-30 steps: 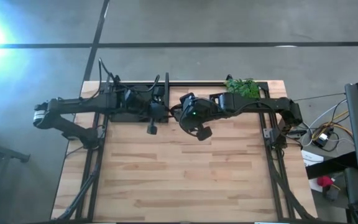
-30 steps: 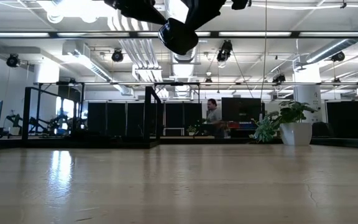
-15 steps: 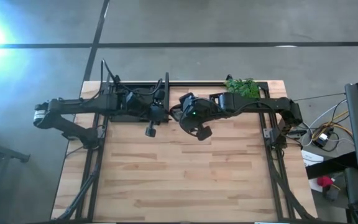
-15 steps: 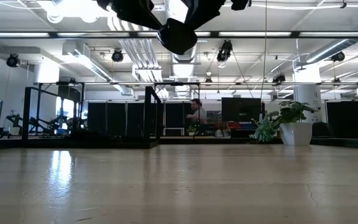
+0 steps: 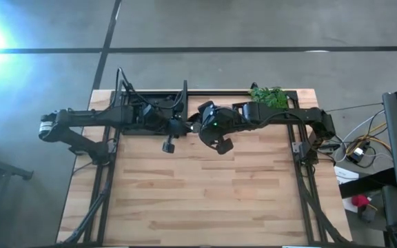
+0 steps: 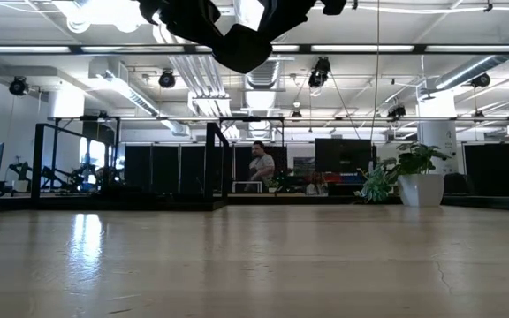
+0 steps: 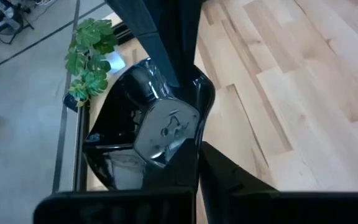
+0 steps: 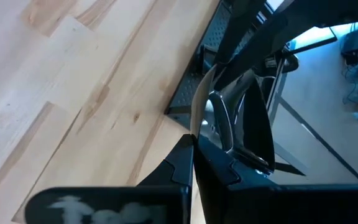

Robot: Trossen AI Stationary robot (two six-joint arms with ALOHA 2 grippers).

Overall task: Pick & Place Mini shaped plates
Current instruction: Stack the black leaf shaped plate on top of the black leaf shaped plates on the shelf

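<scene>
You have one mini plate point(image 7: 166, 127) off the table point(image 5: 205, 200) and up in the air, well to the side of the green plant point(image 5: 267, 95), towards the middle of the rear rail. The right gripper point(image 8: 194, 144) is pinched tight on its rim, fingers drawn together with the glossy dish standing edge-on beyond them. The left gripper point(image 5: 176, 127) sits on the far side of that plate from the plant, nose to nose with the right one. The dish fills its wrist view, but whether it has a hold yet I cannot tell.

This looks like a handover in mid-air, so by my reading the pick is done and the placing is all still ahead of you. No other plate and no tray shows anywhere in these views, so you cannot count what is already placed or what is left.

Against a second ago, your left arm has stayed close to the right gripper, and neither has more than barely shifted. In the low view, the person point(image 6: 260, 163) far behind the table has walked across the room.
</scene>
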